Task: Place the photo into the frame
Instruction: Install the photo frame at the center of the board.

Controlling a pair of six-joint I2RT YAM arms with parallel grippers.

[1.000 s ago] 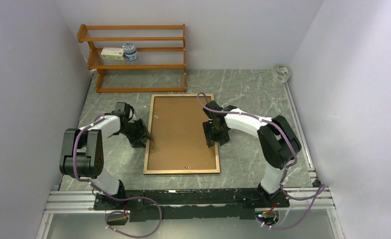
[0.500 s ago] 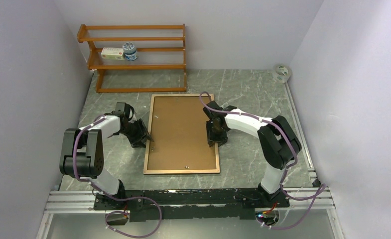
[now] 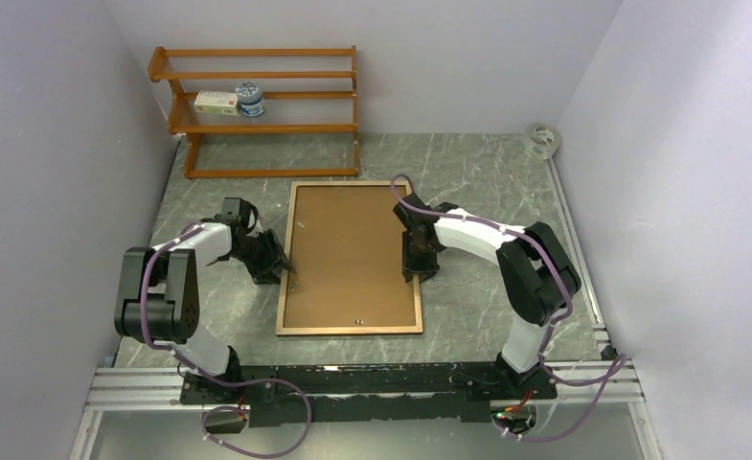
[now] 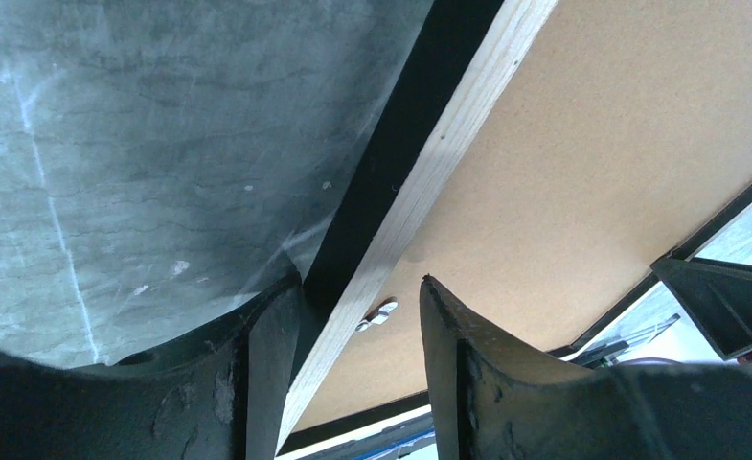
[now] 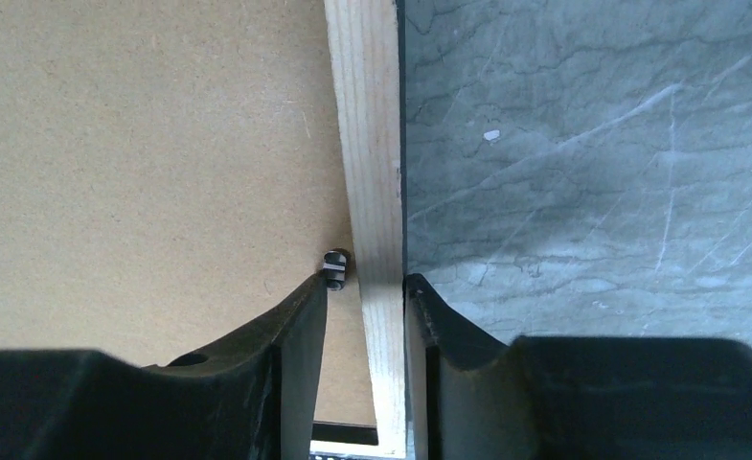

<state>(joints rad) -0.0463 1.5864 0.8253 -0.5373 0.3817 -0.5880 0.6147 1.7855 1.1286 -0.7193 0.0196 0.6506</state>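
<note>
Top external view: the frame (image 3: 351, 257) lies flat, brown back up, in the middle of the bench (image 3: 487, 177), between both arms. Left tool (image 3: 283, 263) straddles its left rail with fingers well apart, one outside the black edge and one over the brown back, gripping nothing. Right tool (image 3: 417, 270) straddles the right rail, fingers narrowly apart: the outer one is at the edge, the inner one just beside a small metal tab (image 5: 333, 261).

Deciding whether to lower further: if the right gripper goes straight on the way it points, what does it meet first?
The right gripper straddles the frame's right rail, so that rail likely comes first; the inner finger heads for the backing board by a metal clip. Depth unclear.
</note>
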